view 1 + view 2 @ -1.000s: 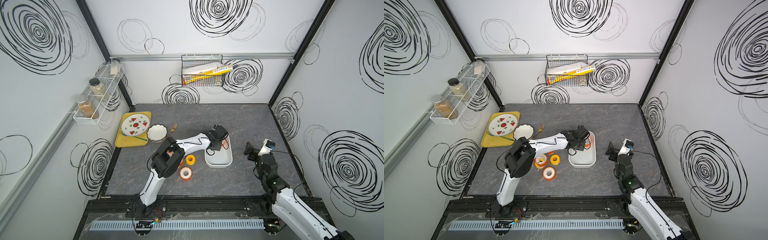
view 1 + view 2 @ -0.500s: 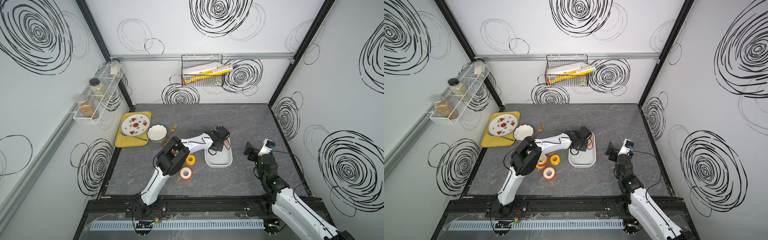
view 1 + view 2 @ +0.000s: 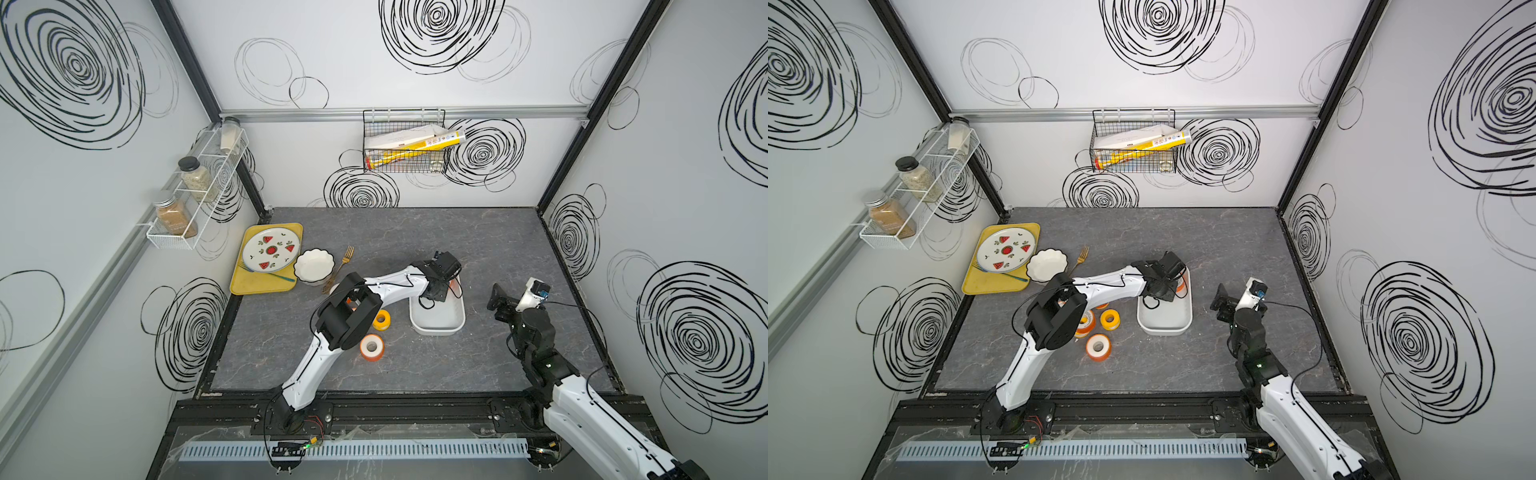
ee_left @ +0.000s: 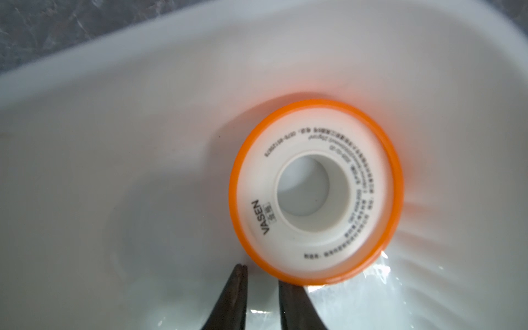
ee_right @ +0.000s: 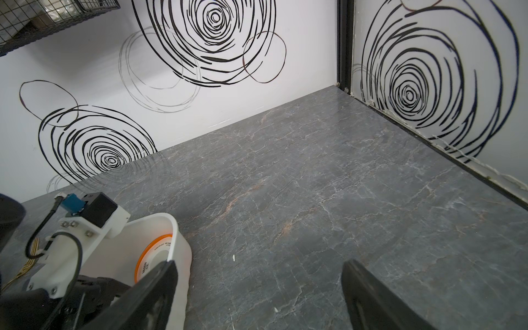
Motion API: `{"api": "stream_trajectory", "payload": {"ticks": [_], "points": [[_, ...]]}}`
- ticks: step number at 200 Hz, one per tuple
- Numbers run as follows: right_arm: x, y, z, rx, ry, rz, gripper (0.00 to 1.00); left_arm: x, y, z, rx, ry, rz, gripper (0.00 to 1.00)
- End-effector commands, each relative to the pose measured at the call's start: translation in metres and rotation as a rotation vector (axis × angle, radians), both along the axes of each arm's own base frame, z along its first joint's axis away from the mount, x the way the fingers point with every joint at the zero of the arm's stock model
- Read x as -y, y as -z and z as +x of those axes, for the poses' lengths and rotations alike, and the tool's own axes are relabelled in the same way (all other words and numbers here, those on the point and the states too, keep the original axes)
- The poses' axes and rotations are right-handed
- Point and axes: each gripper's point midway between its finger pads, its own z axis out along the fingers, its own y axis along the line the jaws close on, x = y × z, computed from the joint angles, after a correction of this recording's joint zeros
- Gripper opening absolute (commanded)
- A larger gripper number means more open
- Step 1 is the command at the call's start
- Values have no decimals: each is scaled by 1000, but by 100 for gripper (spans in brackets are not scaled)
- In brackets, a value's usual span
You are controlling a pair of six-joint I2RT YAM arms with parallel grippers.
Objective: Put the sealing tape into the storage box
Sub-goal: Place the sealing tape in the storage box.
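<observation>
The storage box [image 3: 438,323] [image 3: 1165,322] is a white low tub in mid-table. My left gripper [image 4: 263,274] reaches into its far end. Its jaws stand a narrow gap apart with nothing between them. An orange-flanged sealing tape spool [image 4: 363,223] [image 5: 154,257] lies on its side on the box floor [image 4: 143,143], just past the fingertips. A yellow spool [image 3: 380,321] and an orange spool [image 3: 372,347] sit on the table left of the box. Others are partly hidden under the left arm [image 3: 1086,326]. My right gripper [image 5: 260,267] [image 3: 498,301] hangs open over bare table right of the box.
A yellow tray [image 3: 257,287] with a plate, a white scalloped bowl [image 3: 314,266] and a fork [image 3: 343,266] lie at the left. A wire basket [image 3: 405,145] hangs on the back wall and a spice rack [image 3: 187,199] on the left wall.
My left gripper's jaws have parted slightly and the orange spool now lies loose in the box. The left arm's elbow shifted a little. The right arm has not moved.
</observation>
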Motion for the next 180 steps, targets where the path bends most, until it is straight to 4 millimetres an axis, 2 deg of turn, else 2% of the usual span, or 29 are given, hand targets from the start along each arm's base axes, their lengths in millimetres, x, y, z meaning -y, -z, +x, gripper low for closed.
{"api": "stream_trajectory", "payload": {"ticks": [1,19,58,84,104,129,152,180], "points": [[1,-14,3,30,11,13,95,0,-25,0,45,3,-39,32],[1,-14,3,29,10,13,94,-4,-48,-4,68,0,-70,37],[2,-14,2,31,17,14,95,-11,-110,-11,132,5,-144,43],[3,-15,1,34,21,15,95,-35,-164,-21,213,-16,-171,46],[3,-15,2,32,19,15,96,-71,-205,-32,289,-57,-186,51],[2,-15,2,29,16,12,96,-130,-240,-48,364,-131,-218,58],[2,-16,3,25,20,8,96,-191,-247,-66,417,-207,-216,65],[-2,-19,6,21,-3,-8,94,-254,-249,-89,460,-289,-205,67]]}}
